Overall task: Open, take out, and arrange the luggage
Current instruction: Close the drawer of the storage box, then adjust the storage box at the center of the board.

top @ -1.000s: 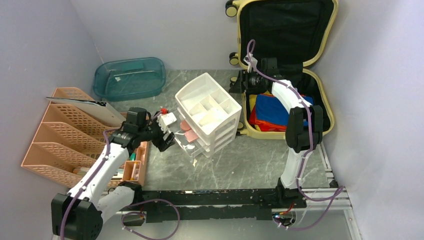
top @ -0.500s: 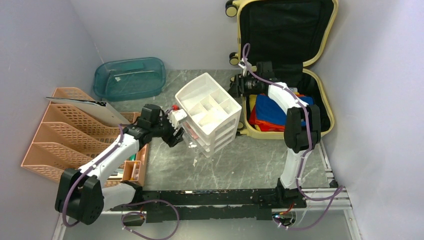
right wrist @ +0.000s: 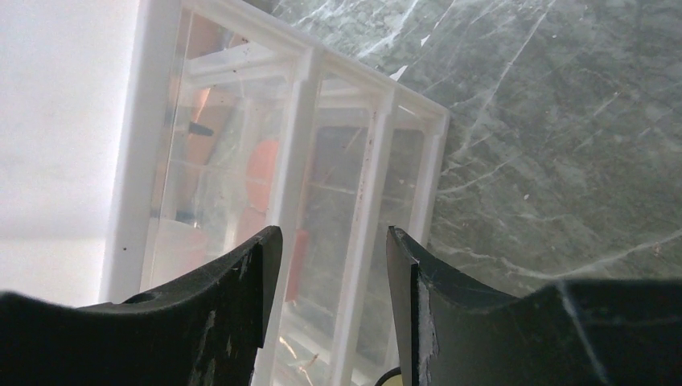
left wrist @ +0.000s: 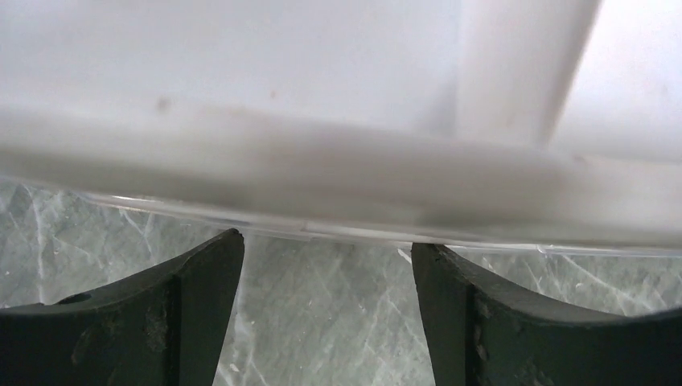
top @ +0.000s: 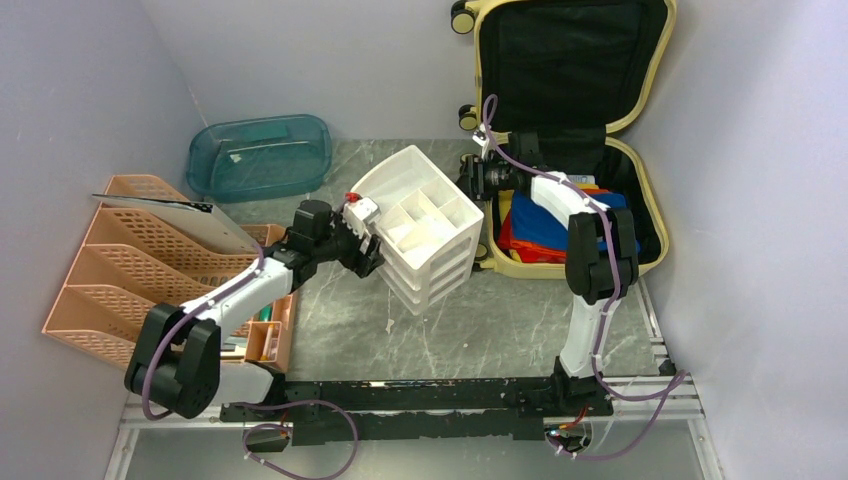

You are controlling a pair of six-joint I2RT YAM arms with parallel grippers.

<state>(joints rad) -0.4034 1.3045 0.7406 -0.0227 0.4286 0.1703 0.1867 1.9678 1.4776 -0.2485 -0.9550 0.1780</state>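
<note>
Two arms are at work on a grey marbled tabletop [top: 480,330]. The luggage [top: 570,60] sits at the far right corner, open. Its lid stands upright against the back wall with the black lining showing, and its lower shell lies flat on the tabletop. Folded blue, red and yellow cloth [top: 545,225] lies inside the shell.

The left arm reaches across to the white drawer unit [top: 420,225] at mid-table. The left fingers [left wrist: 193,322] are spread apart with nothing between them, their tips right at the unit's clear lower edge.

The right arm bends back over the luggage, its wrist near the shell's left rim. The right fingers [right wrist: 233,297] are parted and empty, pointing toward the drawer unit.

A teal tray [top: 260,155] sits at the far left, and a peach file rack [top: 120,270] stands along the left wall.
</note>
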